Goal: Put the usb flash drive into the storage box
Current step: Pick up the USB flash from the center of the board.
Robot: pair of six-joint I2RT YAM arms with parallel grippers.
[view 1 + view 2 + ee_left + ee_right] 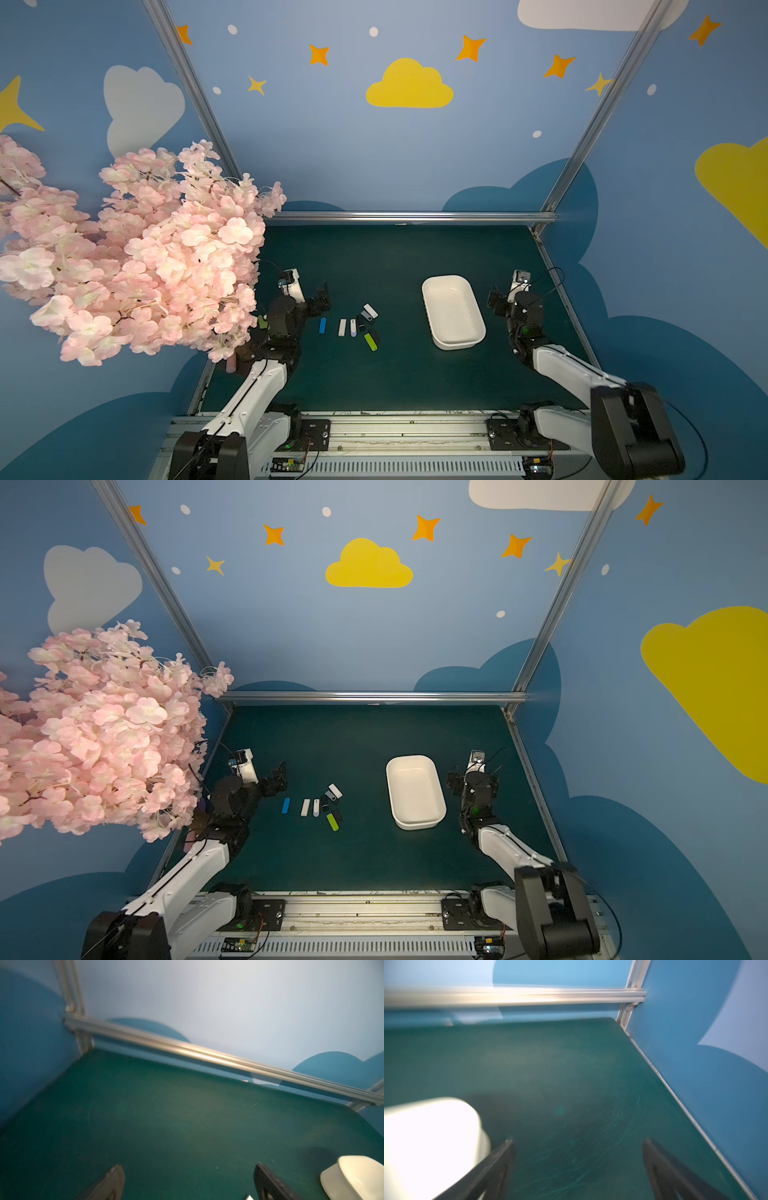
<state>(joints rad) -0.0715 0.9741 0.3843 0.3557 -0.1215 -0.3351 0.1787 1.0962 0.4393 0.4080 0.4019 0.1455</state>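
Shallow white round-cornered storage box (452,309)

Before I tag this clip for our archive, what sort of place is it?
Likely a staged robot test booth, not a home: blue walls painted with clouds and stars, a bare aluminium frame rail edging a dark green tabletop, and a fake-looking pink blossom branch.

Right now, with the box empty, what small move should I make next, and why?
Probably bring the left gripper over the blue flash drive and lower it. It and the right gripper stand open and empty, the storage box holds nothing, and that drive lies nearest the left gripper, apart from the other drives.
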